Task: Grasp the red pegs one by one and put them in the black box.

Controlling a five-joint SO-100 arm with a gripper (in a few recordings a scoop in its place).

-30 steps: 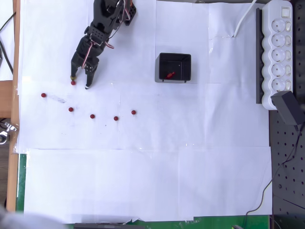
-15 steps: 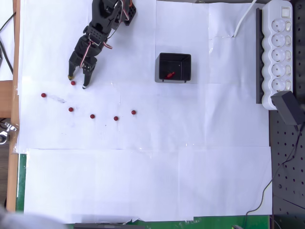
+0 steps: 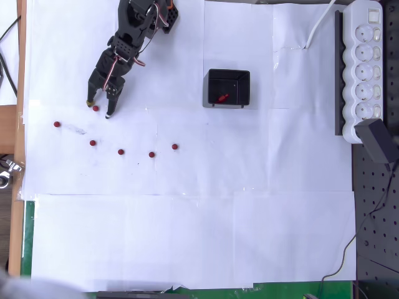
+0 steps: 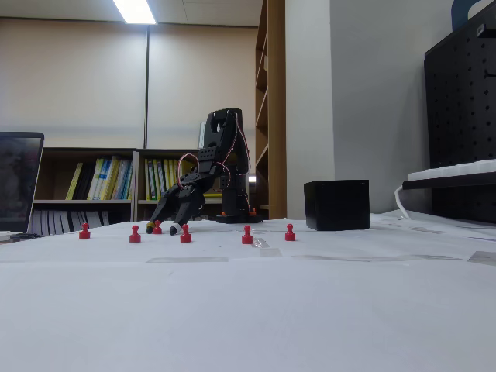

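Note:
My black gripper (image 3: 98,109) is open at the upper left of the overhead view, low over the white paper. One red peg (image 3: 95,108) lies between its two fingertips, untouched as far as I can tell. Several more red pegs lie in a loose row below: (image 3: 57,124), (image 3: 92,142), (image 3: 120,151), (image 3: 151,154), (image 3: 174,147). The black box (image 3: 227,74) stands to the right with one red peg (image 3: 222,98) inside. In the fixed view the gripper (image 4: 163,228) points down at a peg (image 4: 157,227), and the box (image 4: 336,204) stands on the right.
A white power strip (image 3: 365,59) on a black rail runs along the right edge, with a black plug (image 3: 377,142) below it. The table's wooden edge (image 3: 19,75) is at the left. White paper (image 3: 187,237) covers the lower half.
The gripper has shifted slightly to the left, so the peg now lies between its fingertips instead of beside the left one. The pegs have not moved.

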